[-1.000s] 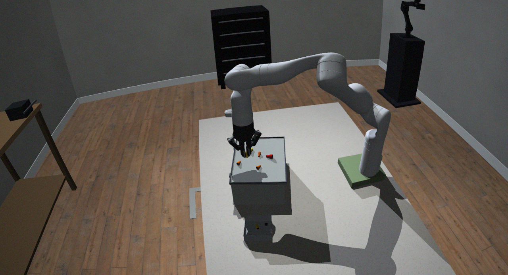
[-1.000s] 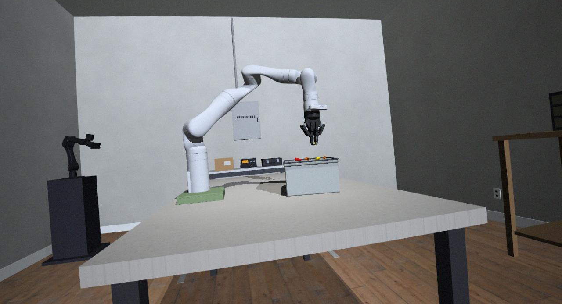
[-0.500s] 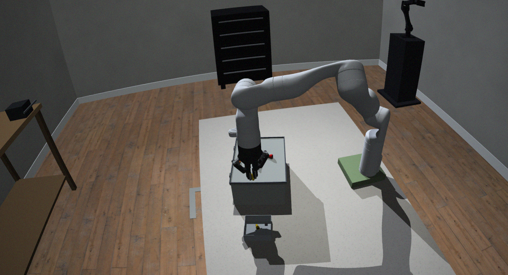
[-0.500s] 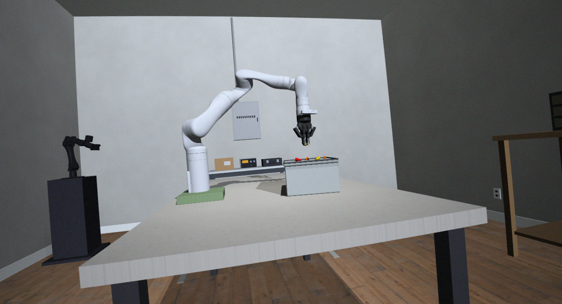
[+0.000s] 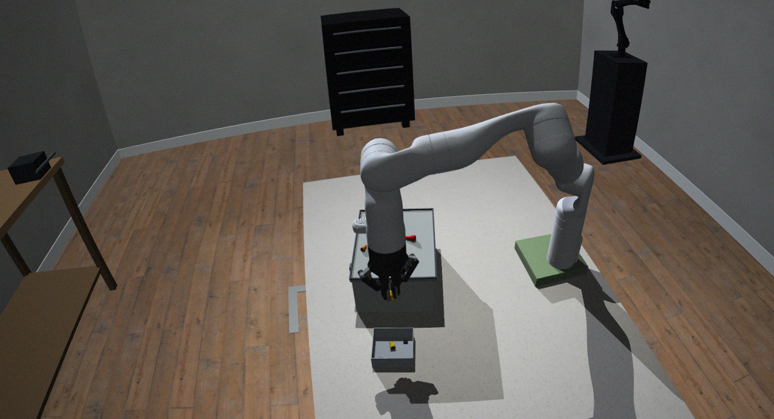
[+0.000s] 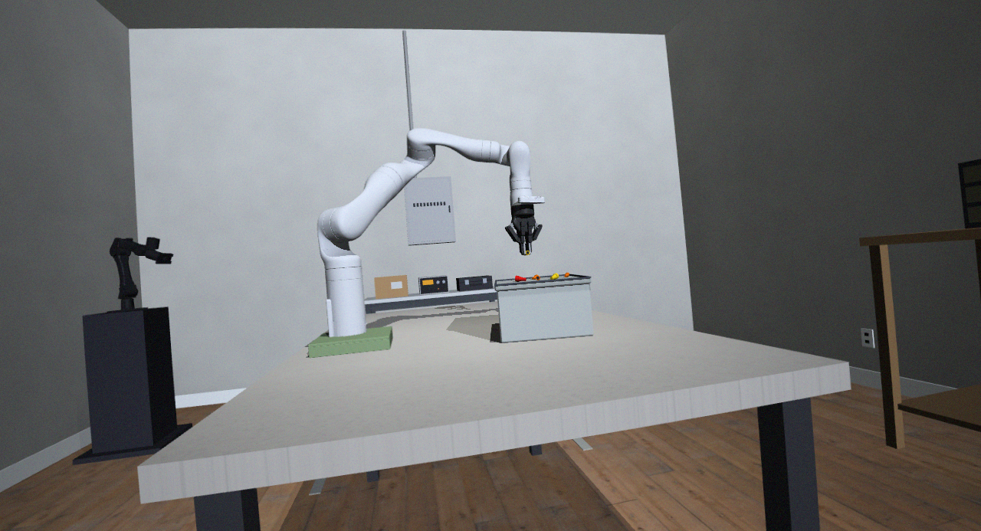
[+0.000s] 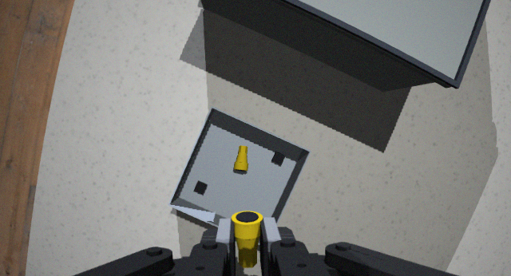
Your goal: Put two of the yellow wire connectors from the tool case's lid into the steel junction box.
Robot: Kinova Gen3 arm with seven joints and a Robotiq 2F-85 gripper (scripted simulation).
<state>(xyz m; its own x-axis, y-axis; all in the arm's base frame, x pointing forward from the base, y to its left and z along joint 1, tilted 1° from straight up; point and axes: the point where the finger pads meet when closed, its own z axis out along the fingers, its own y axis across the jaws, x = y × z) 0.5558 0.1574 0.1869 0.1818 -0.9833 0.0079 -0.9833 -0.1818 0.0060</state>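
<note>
My gripper [image 7: 247, 238] is shut on a yellow wire connector [image 7: 247, 224], held upright high above the table. It also shows in the top view [image 5: 390, 292] and in the exterior view [image 6: 525, 249]. The open steel junction box [image 7: 239, 170] lies below and just ahead of the fingers, with one yellow wire connector [image 7: 241, 159] lying inside it; the box also shows in the top view [image 5: 393, 349]. The tool case's lid [image 5: 393, 243] is behind the gripper, with a red connector [image 5: 410, 237] and an orange connector [image 5: 363, 247] on it. My arm hides part of the lid.
The tool case [image 6: 543, 307] stands on the table with several small connectors on top. The arm's green base [image 5: 547, 259] is at the right. The table's left edge [image 7: 44, 120] is close to the box. Small instruments [image 6: 433, 283] stand on a separate bench beyond the table.
</note>
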